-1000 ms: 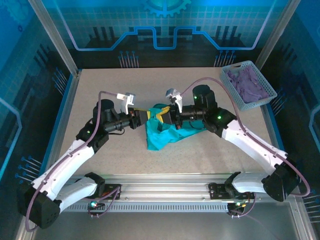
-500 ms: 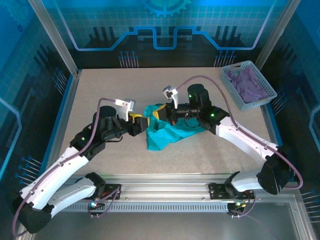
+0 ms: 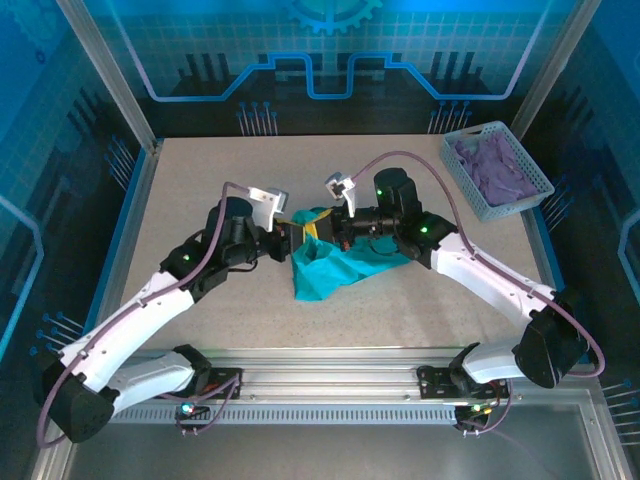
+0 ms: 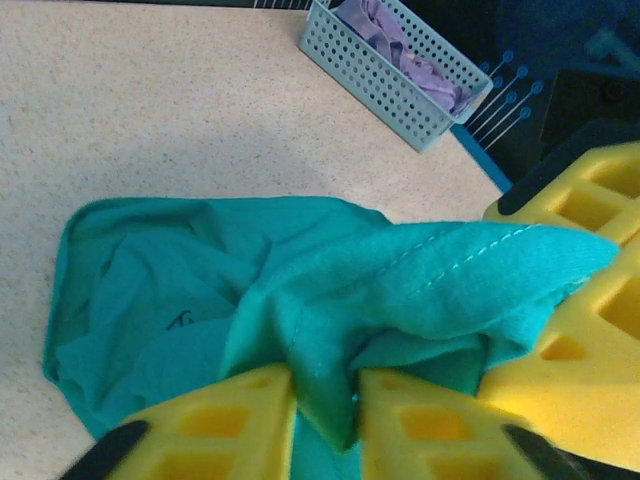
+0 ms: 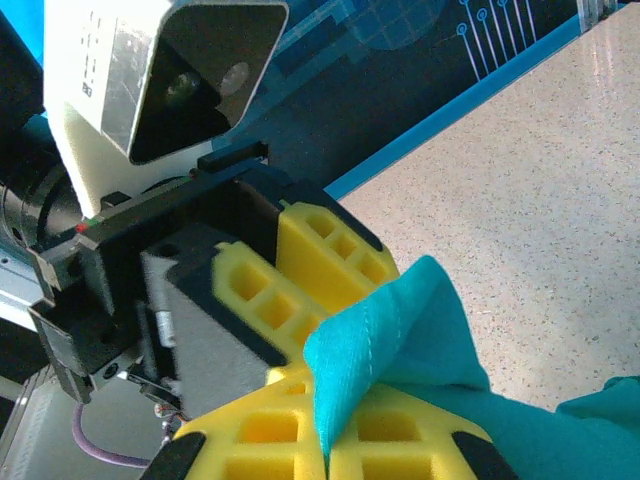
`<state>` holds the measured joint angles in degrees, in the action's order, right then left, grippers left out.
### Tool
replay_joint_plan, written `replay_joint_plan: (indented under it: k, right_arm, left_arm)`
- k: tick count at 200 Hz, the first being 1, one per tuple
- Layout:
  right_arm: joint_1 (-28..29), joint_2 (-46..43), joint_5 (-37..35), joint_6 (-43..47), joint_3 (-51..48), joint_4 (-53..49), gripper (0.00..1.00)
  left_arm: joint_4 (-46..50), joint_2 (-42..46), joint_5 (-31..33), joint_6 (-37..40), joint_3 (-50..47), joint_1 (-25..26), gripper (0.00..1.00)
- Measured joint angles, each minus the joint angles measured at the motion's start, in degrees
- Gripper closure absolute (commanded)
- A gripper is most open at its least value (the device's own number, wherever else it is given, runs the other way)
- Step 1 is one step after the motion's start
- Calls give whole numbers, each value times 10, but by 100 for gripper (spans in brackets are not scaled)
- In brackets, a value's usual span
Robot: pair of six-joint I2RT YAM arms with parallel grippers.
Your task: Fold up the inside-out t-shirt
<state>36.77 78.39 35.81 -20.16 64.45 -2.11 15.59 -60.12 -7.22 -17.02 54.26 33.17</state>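
Garment: the inside-out t-shirt (image 3: 340, 268), teal, lies bunched on the table (image 3: 200, 180) at centre, between the two arms, with one part raised to the grippers
Left arm: the left gripper (image 4: 325, 385) is still closing around a fold of the shirt, the cloth between its jaws not yet pinched
Right arm: the right gripper (image 5: 325, 425) clamps a stitched edge of the same cloth, jaws almost together, just beside the left gripper
Far right corner: a perforated basket (image 3: 520, 204) holding purple cloth (image 3: 495, 165), well apart from the shirt
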Motion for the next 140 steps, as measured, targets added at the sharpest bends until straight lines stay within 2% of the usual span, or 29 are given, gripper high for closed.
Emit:
replay_joint_plan:
  k: [18,45,73,110,140]
  right_arm:
    - [-1,0,-5,2,0,-3,100]
    - [-4,-7,-49,21,0,-39,100]
    - [9,-16,-172,58,23,-114,100]
    - [64,-16,-341,106,65,-185,94]
    - [91,-11,-416,132,77,-213,90]
  left_arm:
    - [-8,-5,4,7,0,0,100]
    - [-9,-5,15,9,0,0,100]
    - [-9,14,14,5,0,0,100]
    - [-8,72,18,-15,-8,0,100]
    - [-4,96,25,-26,-14,0,100]
